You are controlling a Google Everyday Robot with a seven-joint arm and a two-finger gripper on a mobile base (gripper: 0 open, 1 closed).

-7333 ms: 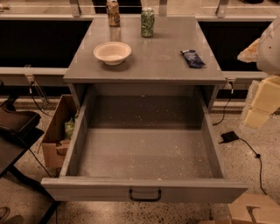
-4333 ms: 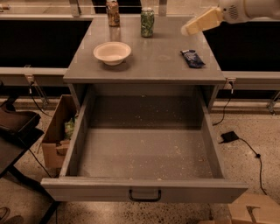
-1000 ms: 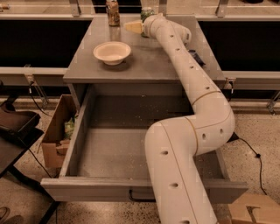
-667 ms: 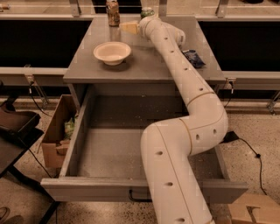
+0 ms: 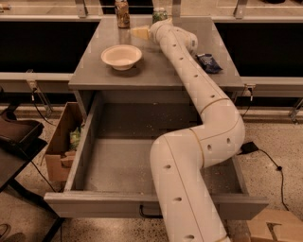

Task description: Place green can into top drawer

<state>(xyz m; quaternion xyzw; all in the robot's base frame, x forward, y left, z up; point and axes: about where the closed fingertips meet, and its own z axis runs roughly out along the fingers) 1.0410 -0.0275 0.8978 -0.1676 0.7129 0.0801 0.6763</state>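
Observation:
The green can [image 5: 159,13] stands upright at the back edge of the grey cabinet top [image 5: 94,71], just behind my arm's wrist, which hides its lower part. My gripper [image 5: 140,32] is at the end of the long white arm, low over the cabinet top, just left of and in front of the can, between it and the brown-orange can [image 5: 122,12]. The top drawer [image 5: 118,160] is pulled wide open below, with a speckled floor and a small dark handle [image 5: 146,213] on its front panel. My arm crosses over the drawer's right half.
A white bowl [image 5: 121,56] sits on the cabinet top's left half. A dark blue packet [image 5: 208,62] lies at its right. A cardboard box [image 5: 62,144] stands on the floor left of the drawer, and another box [image 5: 274,227] at the bottom right. A cable [image 5: 267,158] runs along the floor.
My arm has swung in from the right and reached across the cabinet top to the green can. In the last second the gripper has barely moved. The can has not moved.

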